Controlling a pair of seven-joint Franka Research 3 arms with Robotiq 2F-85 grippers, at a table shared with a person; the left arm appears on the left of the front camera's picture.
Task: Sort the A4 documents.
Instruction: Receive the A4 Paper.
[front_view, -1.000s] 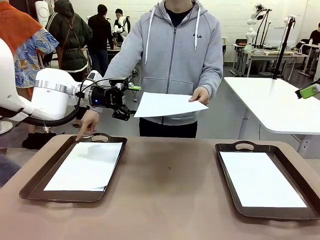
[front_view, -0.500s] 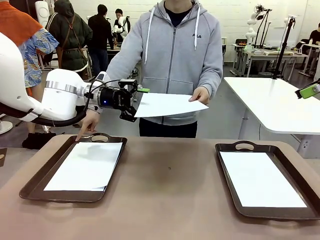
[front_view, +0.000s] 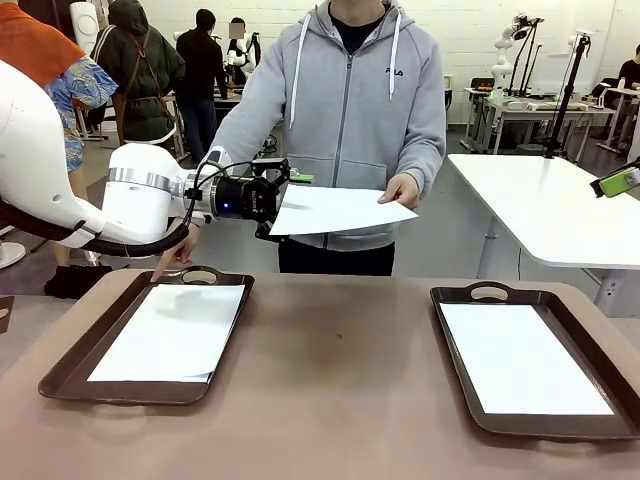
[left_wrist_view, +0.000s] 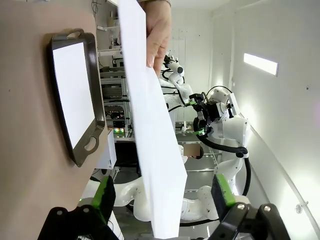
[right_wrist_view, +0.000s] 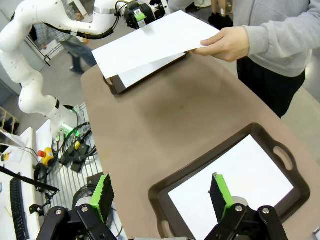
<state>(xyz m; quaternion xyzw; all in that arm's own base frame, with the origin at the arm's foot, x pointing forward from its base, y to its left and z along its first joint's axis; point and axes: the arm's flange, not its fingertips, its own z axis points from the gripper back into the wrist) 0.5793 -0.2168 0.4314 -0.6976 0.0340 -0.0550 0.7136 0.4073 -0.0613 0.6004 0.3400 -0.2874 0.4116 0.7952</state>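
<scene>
Paper sheet (front_view: 335, 210) — thin, floppy, light — hangs from the person's hand (front_view: 401, 190) above the table; left gripper (front_view: 280, 205) jaws spread around its near edge, best pinched there.

Small dark word "FILA" on chest of person's grey hoodie (front_view: 345, 100), seen in front view. No other words or numbers clear enough to read. Paper sheets (front_view: 335, 210) blank, no print on them. Trays (front_view: 470, 300) plain dark brown, no labels. Far-off things in room too small and blurry to read.
</scene>
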